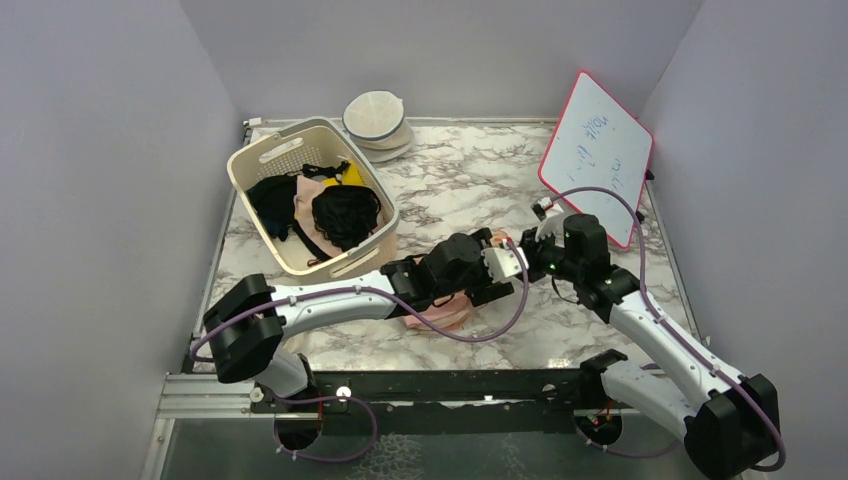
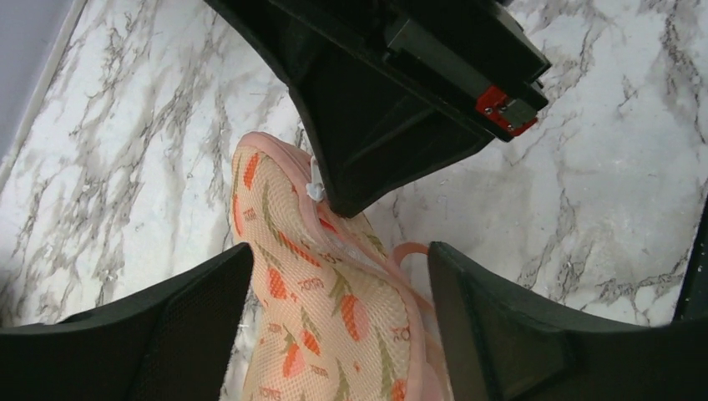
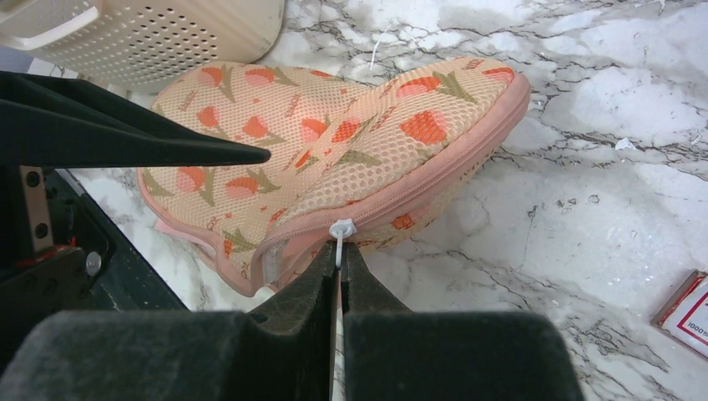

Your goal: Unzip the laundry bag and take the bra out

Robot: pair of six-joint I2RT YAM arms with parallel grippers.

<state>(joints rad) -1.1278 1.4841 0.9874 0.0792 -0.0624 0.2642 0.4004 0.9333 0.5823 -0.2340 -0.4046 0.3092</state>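
Marbled counter point(image 3: 584, 209) carries the peach laundry bag point(image 3: 334, 134), lying just ahead of the right claw point(image 3: 340, 271), whose fingers are pinched tight on the white zip pull point(image 3: 341, 227). The left claw point(image 2: 338, 259) gapes wide, with one end of the bag between its fingers.

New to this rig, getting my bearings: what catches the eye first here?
The peach laundry bag lies mid-table, the right pincer shut on its white zip pull. The left pincer stands open astride the bag. Behind, a cream basket of dark clothes sits far left, a red-rimmed whiteboard far right.
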